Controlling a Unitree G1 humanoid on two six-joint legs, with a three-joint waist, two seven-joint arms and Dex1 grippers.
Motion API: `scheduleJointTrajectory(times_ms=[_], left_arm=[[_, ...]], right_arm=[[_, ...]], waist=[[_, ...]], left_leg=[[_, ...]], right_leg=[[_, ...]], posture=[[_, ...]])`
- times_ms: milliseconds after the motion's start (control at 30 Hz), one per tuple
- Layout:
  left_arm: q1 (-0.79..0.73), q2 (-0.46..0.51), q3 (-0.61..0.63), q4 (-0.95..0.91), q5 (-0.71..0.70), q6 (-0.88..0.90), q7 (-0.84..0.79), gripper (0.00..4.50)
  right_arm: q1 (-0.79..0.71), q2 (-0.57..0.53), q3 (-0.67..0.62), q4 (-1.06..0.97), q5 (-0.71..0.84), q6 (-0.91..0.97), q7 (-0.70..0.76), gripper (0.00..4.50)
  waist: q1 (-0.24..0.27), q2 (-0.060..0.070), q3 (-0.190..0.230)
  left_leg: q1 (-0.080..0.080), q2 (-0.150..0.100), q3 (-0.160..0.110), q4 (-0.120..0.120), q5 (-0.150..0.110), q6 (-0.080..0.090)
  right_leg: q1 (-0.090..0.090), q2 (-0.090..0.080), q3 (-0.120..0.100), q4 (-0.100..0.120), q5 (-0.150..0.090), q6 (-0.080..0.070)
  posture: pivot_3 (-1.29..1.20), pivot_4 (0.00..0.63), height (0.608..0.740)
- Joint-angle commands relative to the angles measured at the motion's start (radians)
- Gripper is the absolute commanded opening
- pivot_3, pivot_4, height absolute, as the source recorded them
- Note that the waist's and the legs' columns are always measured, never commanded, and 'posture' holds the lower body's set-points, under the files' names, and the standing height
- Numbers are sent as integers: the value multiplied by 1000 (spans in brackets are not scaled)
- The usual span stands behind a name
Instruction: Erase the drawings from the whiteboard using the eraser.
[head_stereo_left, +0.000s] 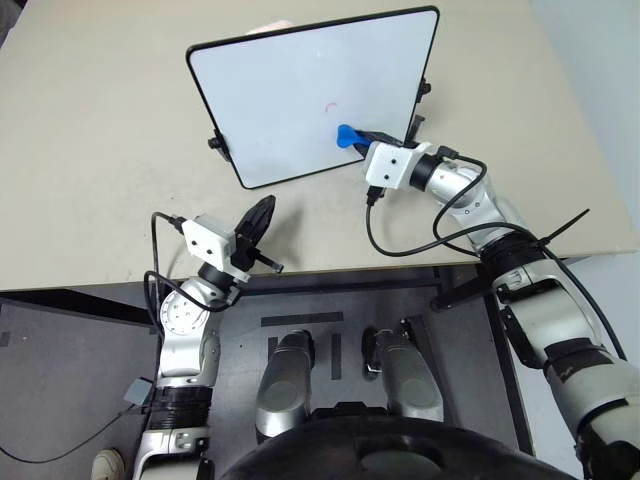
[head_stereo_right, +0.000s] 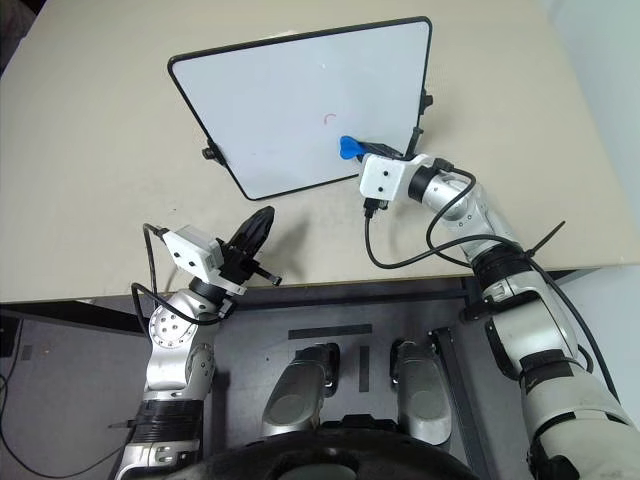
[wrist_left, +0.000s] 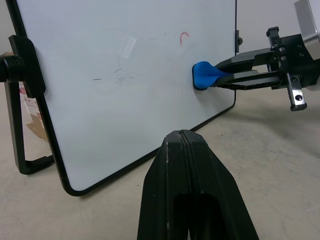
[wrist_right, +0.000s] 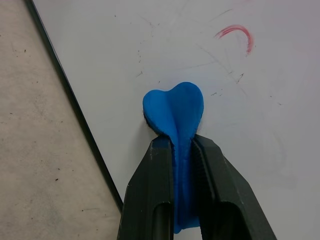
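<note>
The whiteboard (head_stereo_left: 300, 95) stands tilted on the beige table, white with a thin black frame. What shows of the drawings is a short red arc (wrist_right: 239, 34), also visible as a small red mark (head_stereo_left: 331, 105) near the board's middle. My right gripper (head_stereo_left: 362, 137) is shut on the blue eraser (head_stereo_left: 346, 135), whose tip presses on the board a little below and right of the red arc. In the right wrist view the eraser (wrist_right: 175, 112) sits squeezed between the two black fingers. My left gripper (head_stereo_left: 258, 218) hangs shut near the table's front edge, apart from the board.
The beige table (head_stereo_left: 100, 150) reaches its front edge just before my left gripper. Black knobs (head_stereo_left: 214, 143) stick out of the board's sides, and a black stand leg (wrist_left: 20, 145) props it up. A black cable (head_stereo_left: 400, 235) loops below my right wrist.
</note>
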Motion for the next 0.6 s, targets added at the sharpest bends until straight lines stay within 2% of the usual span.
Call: scheduleJointTrajectory(times_ms=[33, 267, 600], left_arm=[[-5, -1, 2, -16, -5, -23, -3, 0], [-6, -2, 0, -15, -5, -25, -5, 0], [-13, -4, 0, -8, -5, -25, -6, 0]], right_arm=[[-35, -9, -27, -17, -4, -9, -34, 314], [-74, -6, -65, -76, 14, -46, -85, 314], [-74, 12, -51, -88, 6, -51, -71, 314]], waist=[[0, 0, 0], [-6, 0, 0], [-9, 0, 0]], left_leg=[[0, 0, 0, 0, 0, 0], [-2, 0, 1, 0, 0, 0], [-4, 1, 1, -1, 0, -1]], right_leg=[[0, 0, 0, 0, 0, 0], [-3, 0, 0, -1, 3, -5], [-5, 0, 0, -1, 3, -5]], posture=[[0, 150, 740], [0, 150, 740], [0, 150, 740]])
